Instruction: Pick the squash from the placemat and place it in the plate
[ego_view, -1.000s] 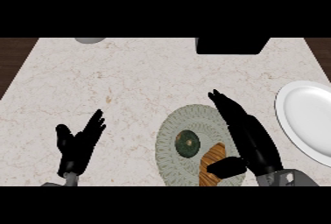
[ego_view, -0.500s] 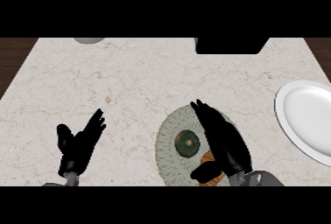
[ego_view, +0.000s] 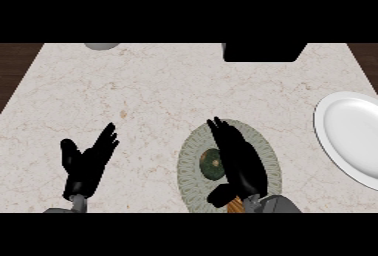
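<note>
Start at your right hand (ego_view: 238, 162): its fingers (ego_view: 221, 131) are stretched out straight, pointing up the counter, with nothing curled around anything. The hand lies over the middle of the round placemat (ego_view: 193, 150), and the thumb (ego_view: 219, 194) hangs low near the mat's near edge. Just to the left of the palm you can see the squash (ego_view: 210, 164), a dark green round thing with a paler spot at its centre, sitting on the placemat. The hand covers its right side, and you cannot tell from this view whether the palm touches it or only hovers above it. A bit of orange-brown (ego_view: 235, 205) shows under the wrist at the mat's near edge; what it is cannot be made out.

So, judged from this, 0 of the 2 steps are done. The squash is not yet grasped and not yet lifted. The white plate (ego_view: 328, 134) lies well apart to the right, partly cut by the view's edge, with nothing showing on it.

What is left for you: close the fingers round the squash, raise it off the mat, carry it right and set it inside the plate's rim.

Your left hand (ego_view: 85, 161) rests open at the lower left, fingers up, away from the mat.
</note>
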